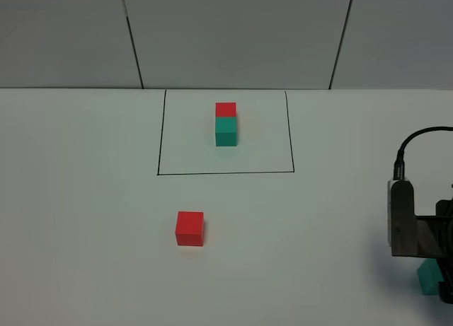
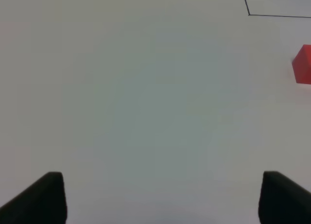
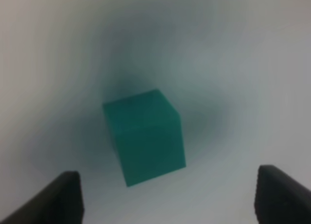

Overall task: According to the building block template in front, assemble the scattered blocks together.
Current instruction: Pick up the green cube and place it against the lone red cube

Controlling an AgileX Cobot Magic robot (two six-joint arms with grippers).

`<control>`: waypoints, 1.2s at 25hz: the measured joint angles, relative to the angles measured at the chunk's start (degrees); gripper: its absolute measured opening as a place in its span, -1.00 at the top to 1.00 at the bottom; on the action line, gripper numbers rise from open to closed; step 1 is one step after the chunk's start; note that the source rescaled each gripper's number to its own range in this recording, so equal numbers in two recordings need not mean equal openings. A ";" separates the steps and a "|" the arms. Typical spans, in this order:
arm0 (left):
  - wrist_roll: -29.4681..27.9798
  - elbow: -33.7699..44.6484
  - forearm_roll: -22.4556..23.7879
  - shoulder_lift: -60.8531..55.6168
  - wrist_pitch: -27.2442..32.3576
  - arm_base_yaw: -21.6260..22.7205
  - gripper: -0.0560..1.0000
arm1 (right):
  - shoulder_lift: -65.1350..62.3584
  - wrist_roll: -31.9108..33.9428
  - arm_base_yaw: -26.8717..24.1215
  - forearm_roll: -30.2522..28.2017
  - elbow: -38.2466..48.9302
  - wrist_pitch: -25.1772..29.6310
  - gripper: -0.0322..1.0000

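The building block template is a red cube joined to a teal cube inside a black-lined rectangle at the back of the table. The loose red block lies in front of the rectangle, left of centre, and shows at the edge of the left wrist view. The loose teal block sits at the far right, half hidden under my right arm. My right gripper hangs open just above the teal block, its fingers clear of it. My left gripper is open over bare table.
The white table ends at a grey panelled wall behind the rectangle. A corner of the black line appears in the left wrist view. My left arm is out of the exterior view.
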 joint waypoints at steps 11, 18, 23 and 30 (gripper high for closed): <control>0.00 0.00 0.00 0.00 0.00 0.00 -0.82 | 3.56 2.69 -0.36 -4.58 0.00 0.80 -0.76; -0.05 0.00 0.00 0.00 0.00 0.00 -0.82 | 6.94 4.08 -2.01 -5.95 -0.02 -0.81 -0.92; -0.05 0.00 0.00 0.00 0.00 0.00 -0.82 | 7.00 4.08 -3.86 -5.95 -0.02 -2.96 -0.97; -0.05 0.00 0.00 0.00 0.00 0.00 -0.82 | 8.38 4.08 -4.23 -5.16 -0.02 -4.13 -0.99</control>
